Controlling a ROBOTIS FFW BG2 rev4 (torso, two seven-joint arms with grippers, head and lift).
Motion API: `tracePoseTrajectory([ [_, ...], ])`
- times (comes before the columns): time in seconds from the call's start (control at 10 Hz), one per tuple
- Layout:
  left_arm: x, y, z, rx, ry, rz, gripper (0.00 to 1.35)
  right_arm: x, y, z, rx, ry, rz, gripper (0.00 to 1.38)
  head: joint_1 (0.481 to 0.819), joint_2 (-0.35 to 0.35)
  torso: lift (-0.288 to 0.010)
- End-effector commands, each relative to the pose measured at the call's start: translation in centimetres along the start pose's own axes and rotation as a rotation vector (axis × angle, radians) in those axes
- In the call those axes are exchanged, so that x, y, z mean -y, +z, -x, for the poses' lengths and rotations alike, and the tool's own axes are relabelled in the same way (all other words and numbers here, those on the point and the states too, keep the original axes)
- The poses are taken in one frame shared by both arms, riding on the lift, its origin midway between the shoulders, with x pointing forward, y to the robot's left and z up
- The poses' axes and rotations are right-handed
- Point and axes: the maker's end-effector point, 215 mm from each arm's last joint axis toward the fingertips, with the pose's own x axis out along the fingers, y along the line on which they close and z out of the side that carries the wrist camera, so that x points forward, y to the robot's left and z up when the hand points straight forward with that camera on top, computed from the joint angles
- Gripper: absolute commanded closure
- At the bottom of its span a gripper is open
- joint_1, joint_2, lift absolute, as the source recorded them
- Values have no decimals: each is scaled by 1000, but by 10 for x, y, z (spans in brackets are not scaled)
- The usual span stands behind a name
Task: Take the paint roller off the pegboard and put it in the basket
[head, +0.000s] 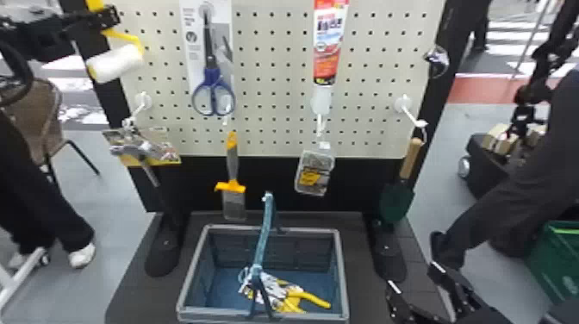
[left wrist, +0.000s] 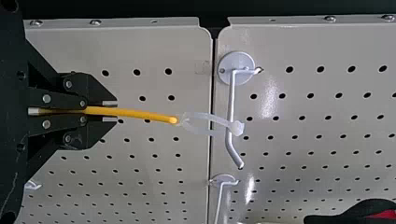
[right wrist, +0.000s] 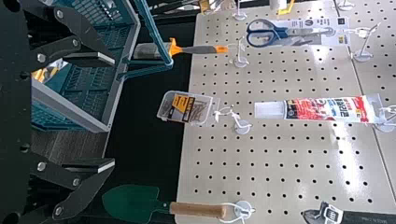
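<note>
Paint roller (head: 116, 62) is showing a white sleeve (head: 110, 64) on a bent yellow frame (head: 125, 36), sitting by the pegboard's (head: 275, 88) left edge; left gripper (head: 111, 16) is clamping its yellow handle (left wrist: 135, 114), right gripper (head: 413, 276) is standing open.

In the head view, we see a smooth grey floor (head: 107, 194) stretching along both sides of the frame. At the left, we find a brown chair (head: 45, 116) with slim black legs, and in the lower left corner a white tubular frame (head: 19, 273) on a small caster (head: 44, 258). White painted stripes mark the ground at the upper left and upper right, where we also see a flat pinkish-red band (head: 474, 88) and a thin grey pole (head: 527, 43). Near the right edge, we notice a black wheeled base (head: 478, 172) and, lower down, a dark green plastic crate (head: 560, 258).
</note>
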Motion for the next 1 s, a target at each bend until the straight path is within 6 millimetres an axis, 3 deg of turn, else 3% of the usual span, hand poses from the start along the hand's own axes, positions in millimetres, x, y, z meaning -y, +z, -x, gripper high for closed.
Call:
tracePoseTrajectory([
  [0.0, 1, 4, 0, 6, -1, -7, 1222, 0, 0, 0, -1, 1, 0, 498, 549, 0, -100],
  [0.6, 3, 11, 5, 19, 10, -24, 1222, 0, -1, 0, -5, 2, -1, 498, 549, 0, -100],
  [0.9, 17, 47, 15, 47, 36, -121, 1222, 0, -2, 1, -9, 3, -3, 498, 549, 0, -100],
])
